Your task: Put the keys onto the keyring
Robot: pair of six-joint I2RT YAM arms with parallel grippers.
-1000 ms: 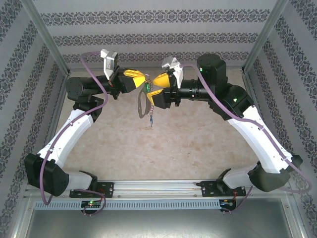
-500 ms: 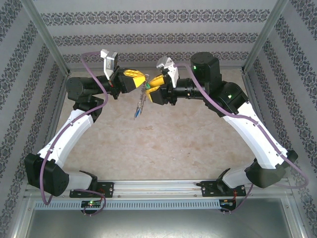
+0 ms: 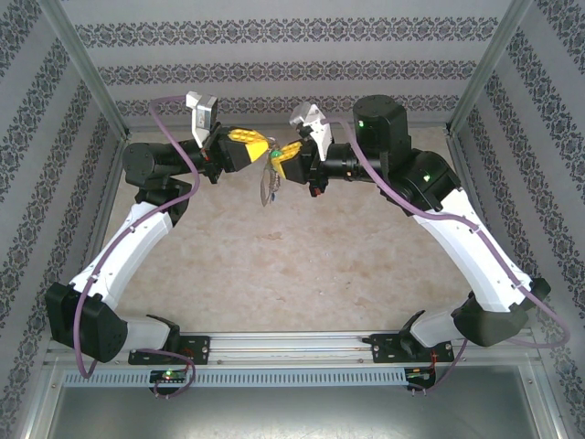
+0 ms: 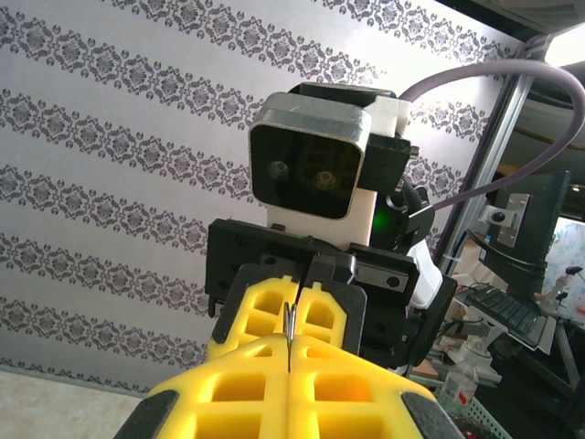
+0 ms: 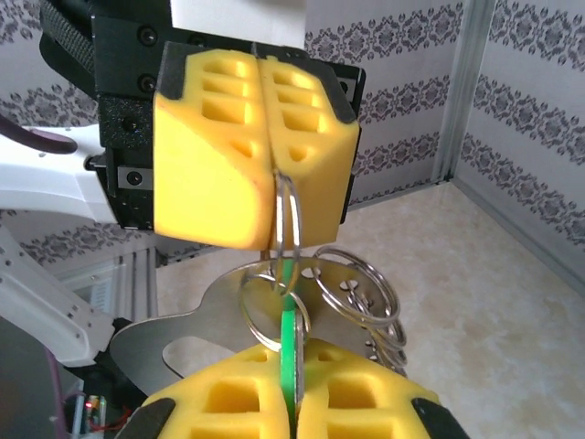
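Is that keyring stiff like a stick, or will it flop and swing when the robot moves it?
Probably floppy: the keyring is loose linked rings dangling between the two grippers, so it should swing and jingle. It looks light, since one thin pinched wire seems to help carry it. The smooth metal might twist or slip in the grip.
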